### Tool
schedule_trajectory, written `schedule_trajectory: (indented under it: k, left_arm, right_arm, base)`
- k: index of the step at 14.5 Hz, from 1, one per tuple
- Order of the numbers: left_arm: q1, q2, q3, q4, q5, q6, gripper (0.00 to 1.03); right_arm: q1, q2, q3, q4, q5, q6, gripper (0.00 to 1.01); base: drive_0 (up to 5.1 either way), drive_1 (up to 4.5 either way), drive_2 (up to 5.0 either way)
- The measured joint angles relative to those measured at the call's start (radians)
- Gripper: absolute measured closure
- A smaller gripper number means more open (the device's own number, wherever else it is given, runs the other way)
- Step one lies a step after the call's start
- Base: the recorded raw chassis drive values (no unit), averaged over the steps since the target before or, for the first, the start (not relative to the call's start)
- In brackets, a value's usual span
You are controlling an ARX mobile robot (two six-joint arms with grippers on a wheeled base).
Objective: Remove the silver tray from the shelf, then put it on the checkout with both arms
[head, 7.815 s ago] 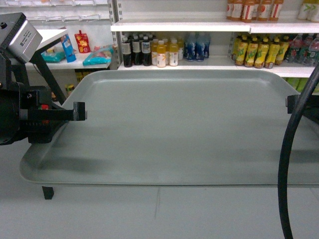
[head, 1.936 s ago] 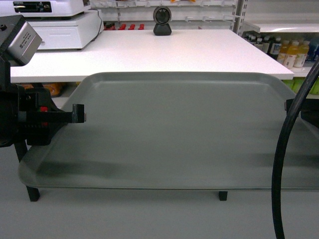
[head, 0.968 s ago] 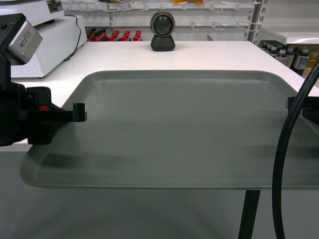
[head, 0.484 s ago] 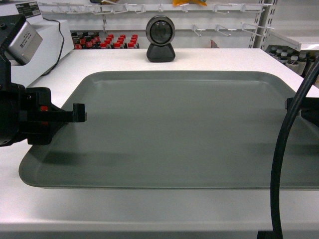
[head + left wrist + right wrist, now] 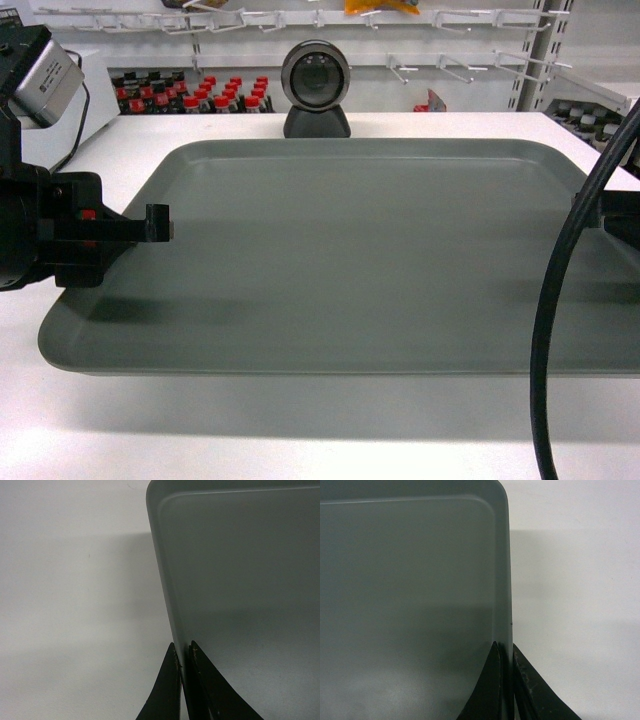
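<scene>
We are holding the silver tray [image 5: 360,250] above the tabletop [image 5: 300,440], left claw [image 5: 182,655] and right claw [image 5: 506,652] pinching opposite rims; uneven lowering risks tilting it free.

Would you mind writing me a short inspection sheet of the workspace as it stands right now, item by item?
Surface: smooth white checkout countertop, bare around the tray.
Job's things: large flat grey-silver metal tray, level over the countertop, casting a shadow; whether it touches cannot be told.
Clutter: round black scanner on a stand behind the tray's far edge; a white machine at far left.
Grippers: left gripper shut on the tray's left rim; right gripper shut on its right rim.
Cables: thick black cable hanging across the right of the head view.
Surroundings: white peg hooks and red-capped bottles behind.
</scene>
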Motion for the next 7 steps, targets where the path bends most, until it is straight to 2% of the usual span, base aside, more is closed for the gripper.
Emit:
schedule_trajectory:
  k: [3,7]
  left_arm:
    - [0.0,0.0,0.0,-0.001,0.0,0.0,0.99]
    - [0.0,0.0,0.0,-0.001,0.0,0.0,0.99]
  right_arm:
    - [0.0,0.0,0.0,-0.004,0.0,0.0,0.98]
    - [0.0,0.0,0.0,-0.004,0.0,0.0,0.98]
  base:
    - [0.0,4.28,-4.4]
    - [0.0,0.0,0.0]
